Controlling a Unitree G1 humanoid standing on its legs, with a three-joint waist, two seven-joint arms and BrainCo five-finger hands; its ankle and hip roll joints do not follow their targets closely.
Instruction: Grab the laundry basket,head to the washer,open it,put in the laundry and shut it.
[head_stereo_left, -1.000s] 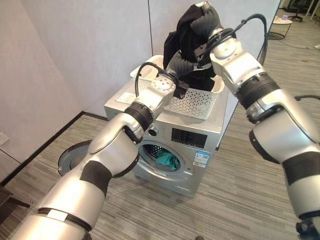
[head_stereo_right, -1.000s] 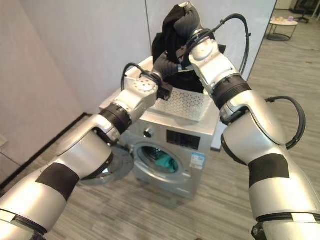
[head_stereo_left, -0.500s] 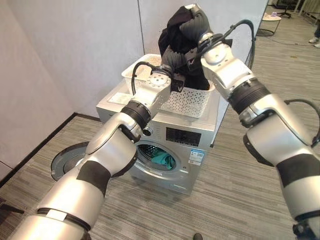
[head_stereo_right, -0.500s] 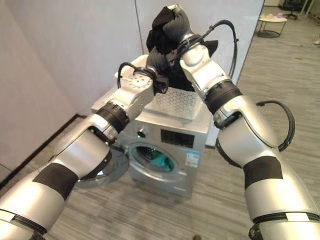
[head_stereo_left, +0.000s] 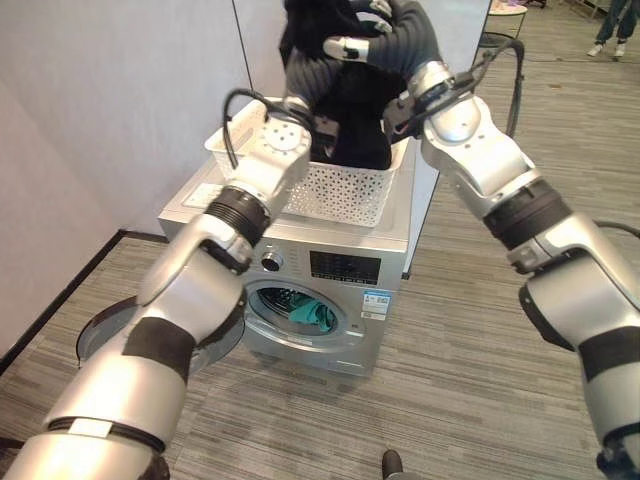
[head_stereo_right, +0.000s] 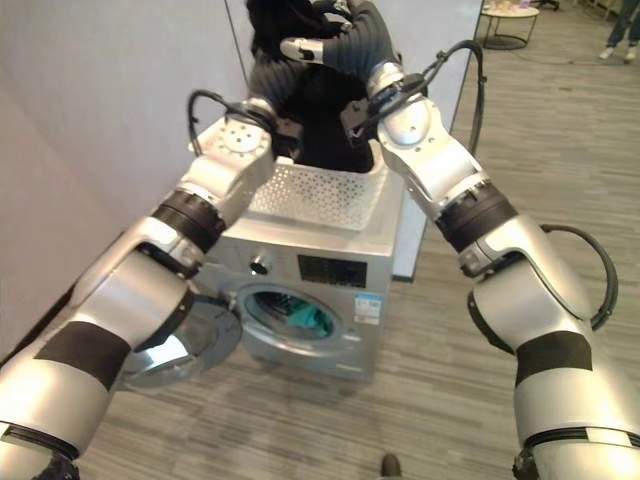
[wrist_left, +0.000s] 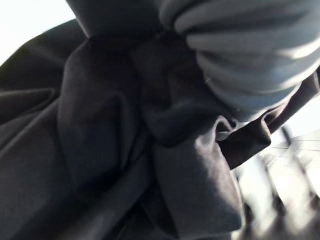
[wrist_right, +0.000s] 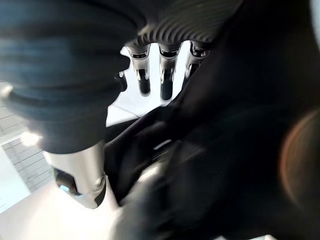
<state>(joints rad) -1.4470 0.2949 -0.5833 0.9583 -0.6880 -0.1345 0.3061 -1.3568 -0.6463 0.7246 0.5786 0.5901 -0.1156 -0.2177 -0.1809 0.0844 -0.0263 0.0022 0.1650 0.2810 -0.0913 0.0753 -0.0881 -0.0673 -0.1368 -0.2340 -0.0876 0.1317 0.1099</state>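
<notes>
Office: partition walls (head_stereo_left: 120, 90), round table (head_stereo_right: 505, 25)

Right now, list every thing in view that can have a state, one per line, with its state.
Washer: on the floor, drum opening uncovered.
Washer door: swung fully open to the robot's left.
Teal laundry: already inside the drum.
Laundry basket: upright on top of the washer.
Black garment: lifted, hanging into the basket.
Right hand: raised, fingers opening at the garment.
Left hand: closed on the garment, fingers hidden.

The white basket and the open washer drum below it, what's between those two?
Just the washer's silver front panel, with a knob and a dark display, between the white basket and the drum, in both eye views.
</notes>
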